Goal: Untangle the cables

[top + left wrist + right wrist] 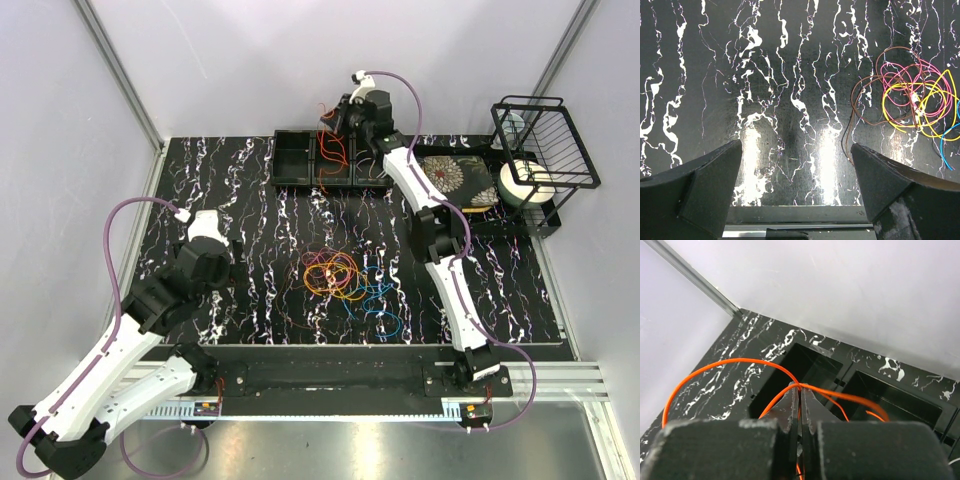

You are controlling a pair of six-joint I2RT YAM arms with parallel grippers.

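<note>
Top external: L arm sits folded at near-left, elbow bent, wrist over the table (250, 200) left of centre. L gripper (796, 150) points down at bare tabletop w/ jaws spread wide, nothing between them. R arm reaches at full stretch to the far edge. R gripper (800, 390) is raised above the black 3-compartment tray (295, 160), jaws pinched tight on one orange cable (730, 362). Its loop arcs wide to one side and strands hang toward the tray's mid compartment. Most of the other cables (340, 280) lie in a tangled heap at table centre: yellow, pink, orange, brownish, w/ blue ones on the near-right side, well apart from both grippers

Hard to see: L fingers blend into the dark top in the overhead view. In L wrist view the heap is cut off at the right edge. In R wrist view the held cable's lower part goes behind the fingers, can't tell how far it drops

Surface: glossy black w/ white marble veins, lamp glare. Pale grey walls (300, 60). Black wire rack (545, 140) at far right
</note>
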